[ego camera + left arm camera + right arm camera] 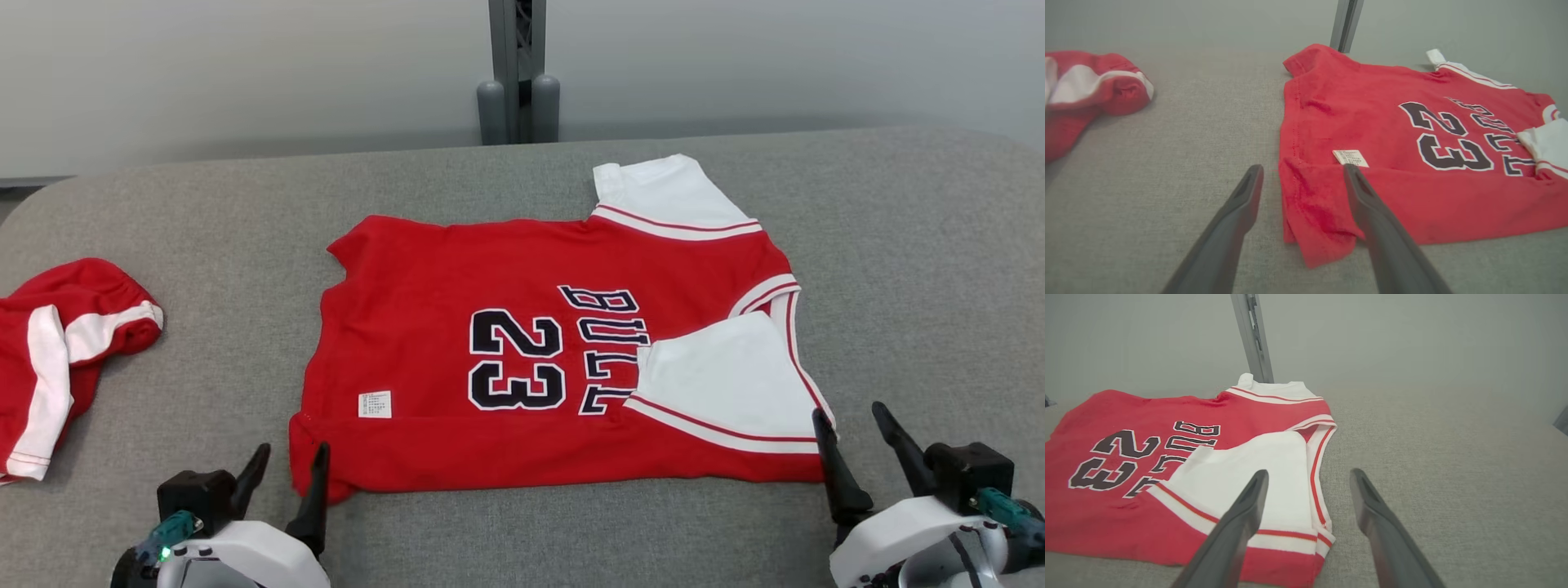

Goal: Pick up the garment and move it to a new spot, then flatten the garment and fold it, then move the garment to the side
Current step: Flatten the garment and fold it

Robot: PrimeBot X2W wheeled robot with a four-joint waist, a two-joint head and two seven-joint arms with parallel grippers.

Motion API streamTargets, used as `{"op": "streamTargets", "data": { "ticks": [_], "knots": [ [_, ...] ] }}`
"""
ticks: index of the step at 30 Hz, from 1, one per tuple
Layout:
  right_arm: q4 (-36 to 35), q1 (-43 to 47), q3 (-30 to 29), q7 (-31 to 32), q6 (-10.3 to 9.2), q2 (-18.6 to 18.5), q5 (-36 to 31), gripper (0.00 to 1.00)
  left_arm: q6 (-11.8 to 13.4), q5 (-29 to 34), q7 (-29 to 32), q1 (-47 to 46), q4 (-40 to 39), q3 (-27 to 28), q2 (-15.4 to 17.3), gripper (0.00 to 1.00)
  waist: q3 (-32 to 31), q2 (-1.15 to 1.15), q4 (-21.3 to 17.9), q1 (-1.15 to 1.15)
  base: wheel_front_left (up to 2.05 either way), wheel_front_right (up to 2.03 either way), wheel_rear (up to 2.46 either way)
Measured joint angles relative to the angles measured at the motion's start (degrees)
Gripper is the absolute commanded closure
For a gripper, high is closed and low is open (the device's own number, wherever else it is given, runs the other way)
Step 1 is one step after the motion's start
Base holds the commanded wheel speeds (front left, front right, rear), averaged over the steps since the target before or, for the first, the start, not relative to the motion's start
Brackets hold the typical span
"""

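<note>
The jersey (539,343) lies spread in the middle of the grey surface (898,245), number 23 up, collar toward our right. Its near long edge is turned up over the front in 1 band, and the near white sleeve (727,376) is folded in across the chest, so the fold looks started, not finished. The far sleeve (665,196) sticks out past the body, unfolded.

Our left gripper (292,449) sits at the hem corner, jaws wide apart and empty, 1 finger over cloth and 1 over bare surface. Our right gripper (849,411) mirrors it at the shoulder corner, also spread and holding nothing. No finger touches the cloth.

Our reckoning: placed and flattened, 1 side fold in. Left to do are the far side, the fold across, then the shift aside. A second red-and-white garment (57,343) lies bunched well off to our left.
</note>
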Motion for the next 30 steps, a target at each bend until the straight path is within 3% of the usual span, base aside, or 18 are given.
{"op": "streamTargets", "data": {
  "ticks": [13,14,15,16,17,26,30],
  "knots": [
    [13.19,-6.86,3.31,2.8,0.0,-0.38,4.2,0.0,-3.96,-5.28,5.72,-4.19,6.86,-1.26,-2.71,0.0,6.88,0.0,0.79,0.0,0.0,0.0,0.0],
    [13.61,-7.36,3.68,2.81,-0.01,-0.36,4.58,0.03,-4.11,-5.65,6.35,-4.57,7.05,-1.34,-2.72,0.14,7.17,0.0,0.87,0.0,0.0,0.0,0.0],
    [14.03,-7.7,4.12,2.88,-0.01,-0.36,5.09,0.53,-4.45,-6.06,6.72,-4.81,7.16,-1.22,-2.8,0.61,7.41,0.0,0.96,0.0,0.0,0.0,0.0],
    [14.36,-8.46,4.82,2.93,-0.01,-0.56,5.87,0.64,-4.71,-6.47,7.59,-5.2,7.36,-1.21,-2.66,1.0,7.65,0.0,1.03,0.0,0.0,0.0,0.0],
    [14.44,-8.61,5.0,2.92,-0.01,-0.56,6.35,1.0,-5.16,-6.94,7.92,-5.42,7.36,-1.19,-2.63,1.0,7.66,0.0,1.05,0.0,0.0,0.0,0.0],
    [10.07,-4.36,5.68,2.61,0.01,-1.32,10.16,1.0,-7.28,-9.2,11.35,-2.67,3.7,-1.43,-0.24,1.0,5.07,0.0,1.34,0.0,0.0,0.0,0.0],
    [3.72,0.37,4.6,4.08,0.01,-1.82,10.69,1.0,-6.39,-9.33,13.86,0.23,-1.13,-1.38,2.3,1.0,3.44,0.0,1.25,0.0,0.0,0.0,0.0]
  ]
}}
